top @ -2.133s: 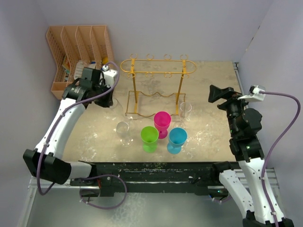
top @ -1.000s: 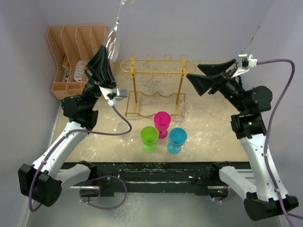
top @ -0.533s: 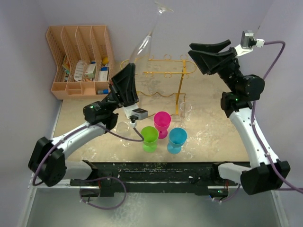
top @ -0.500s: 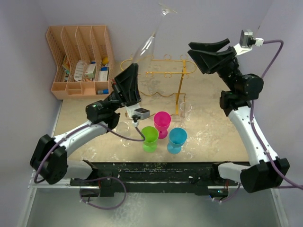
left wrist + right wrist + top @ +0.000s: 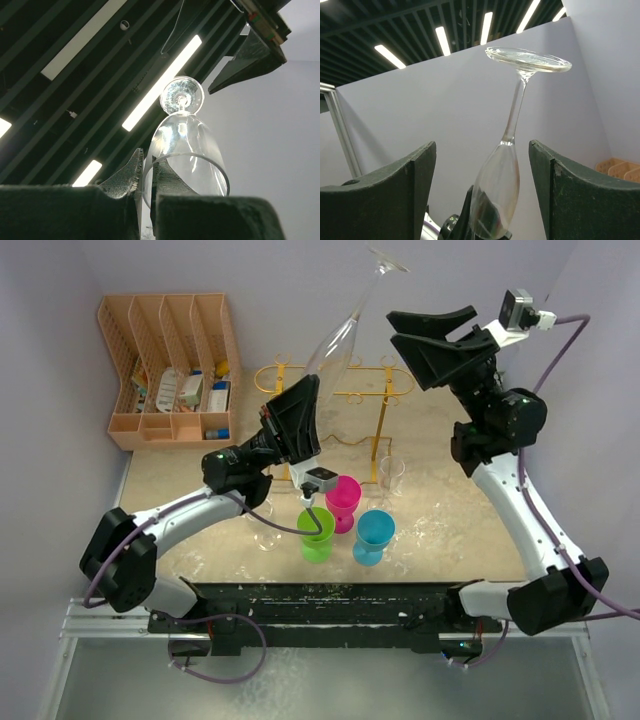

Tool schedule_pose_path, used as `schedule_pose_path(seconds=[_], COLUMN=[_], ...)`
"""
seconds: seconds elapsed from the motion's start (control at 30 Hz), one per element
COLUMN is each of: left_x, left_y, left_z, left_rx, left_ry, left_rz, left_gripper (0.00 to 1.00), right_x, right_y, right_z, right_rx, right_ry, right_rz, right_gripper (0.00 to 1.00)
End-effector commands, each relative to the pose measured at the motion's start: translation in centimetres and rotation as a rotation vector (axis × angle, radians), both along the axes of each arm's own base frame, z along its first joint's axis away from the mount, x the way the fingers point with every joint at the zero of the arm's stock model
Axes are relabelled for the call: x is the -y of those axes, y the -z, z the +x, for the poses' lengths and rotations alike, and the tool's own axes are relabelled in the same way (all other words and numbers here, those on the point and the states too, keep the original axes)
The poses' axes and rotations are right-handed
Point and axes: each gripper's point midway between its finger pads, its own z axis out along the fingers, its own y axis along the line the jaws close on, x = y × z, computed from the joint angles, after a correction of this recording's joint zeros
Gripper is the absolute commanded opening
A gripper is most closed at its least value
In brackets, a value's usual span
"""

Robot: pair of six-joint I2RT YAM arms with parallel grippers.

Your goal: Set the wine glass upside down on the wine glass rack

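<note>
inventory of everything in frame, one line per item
wine glass: 1, clear, inverted, held high above rack
rack: 1, gold wire, back centre of table
organiser: 1, peach, back left, small items in slots
clear glasses: 2, one right of rack base, one left of green cup
cups: 3, pink, green, blue, in front of rack
left gripper: shut on wine glass rim
right gripper: open, raised by the stem

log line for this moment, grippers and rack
left gripper: shut on wine glass, foot up | right gripper: open, facing stem | wine glass rack: no glass hung
</note>
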Motion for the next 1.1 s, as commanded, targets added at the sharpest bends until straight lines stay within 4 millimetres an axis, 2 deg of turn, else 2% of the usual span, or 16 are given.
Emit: schedule_pose_path(seconds=[0.0,0.13,0.27,0.47,0.63,0.7,0.83,0.87,0.93,1.0,1.07], left_x=[-1.4,-0.7,-0.2,0.1,0.3,0.5,0.6,0.4,0.4,0.2,-0.1], left_y=[-2.0,-1.7,-1.5,-1.3,-1.1,-1.0,-1.3,-1.5,-1.7,-1.8,-1.9], left_z=[-3.0,-3.0,-3.4,-3.2,-3.1,-3.0,-2.5,-2.3,-1.9,-1.8,-1.8], left_rx=[0.150,0.158,0.174,0.175,0.180,0.178,0.169,0.160,0.148,0.145,0.138], left_ry=[-0.013,-0.012,-0.009,-0.017,-0.033,-0.036,-0.049,-0.055,-0.070,-0.085,-0.095], left_rz=[-0.084,-0.075,-0.062,-0.063,-0.065,-0.065,-0.081,-0.096,-0.114,-0.126,-0.132], left_gripper=[0.00,0.00,0.00,0.00,0.00,0.00,0.00,0.05,0.32,0.57,0.73], right_x=[-0.3,-1.3,-1.5,-2.0,-2.2,-2.3,-2.5,-2.4,-2.1,-1.1,-0.5], right_y=[-2.0,-2.3,-2.5,-2.4,-1.8,-1.6,-1.3,-1.4,-1.7,-2.8,-3.7], right_z=[-0.4,-0.2,0.2,-0.1,-0.1,-0.1,-0.3,-0.3,-0.3,0.7,1.7], right_rx=[0.049,0.056,0.052,0.063,0.057,0.056,0.061,0.058,0.055,0.050,0.034], right_ry=[0.011,0.011,0.015,-0.011,-0.020,-0.023,-0.026,-0.022,0.022,0.156,0.249], right_rz=[0.073,0.080,0.095,0.082,0.070,0.064,0.052,0.051,0.040,0.017,-0.010], right_gripper=[0.76,0.76,0.73,0.37,0.13,0.00,0.00,0.00,0.00,0.00,0.00])
